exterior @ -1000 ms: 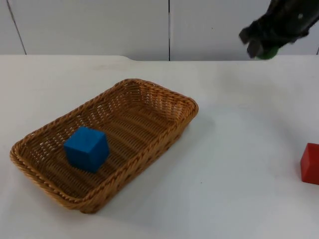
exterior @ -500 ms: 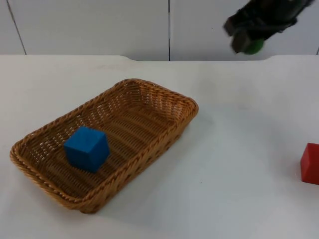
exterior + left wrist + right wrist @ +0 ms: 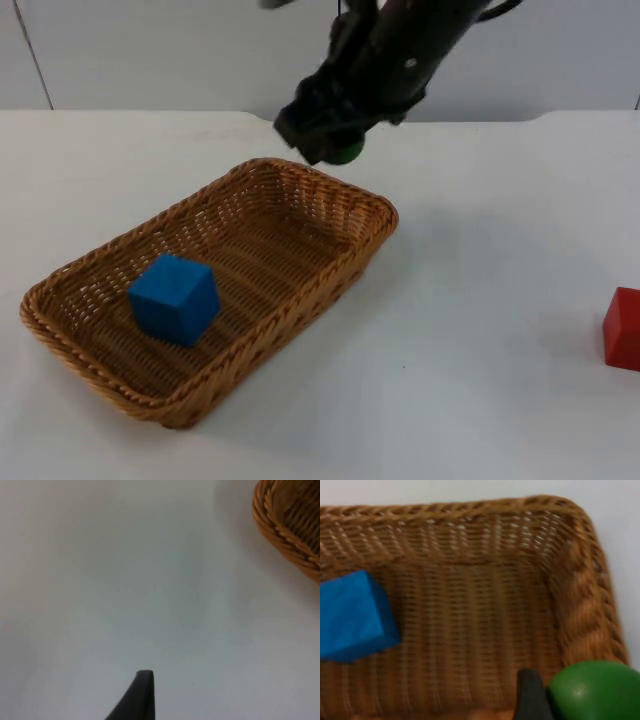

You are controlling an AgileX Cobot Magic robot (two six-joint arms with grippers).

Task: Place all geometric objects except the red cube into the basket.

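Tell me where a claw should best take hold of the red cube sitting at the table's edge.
Probably from above, closing on two opposite flat side faces of the red cube. It stands alone and flat on the white table, away from the woven wicker basket, so its sides look free.

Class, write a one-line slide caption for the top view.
Right hand carries a green ball over the wicker basket's far rim; blue cube inside, red cube left out.
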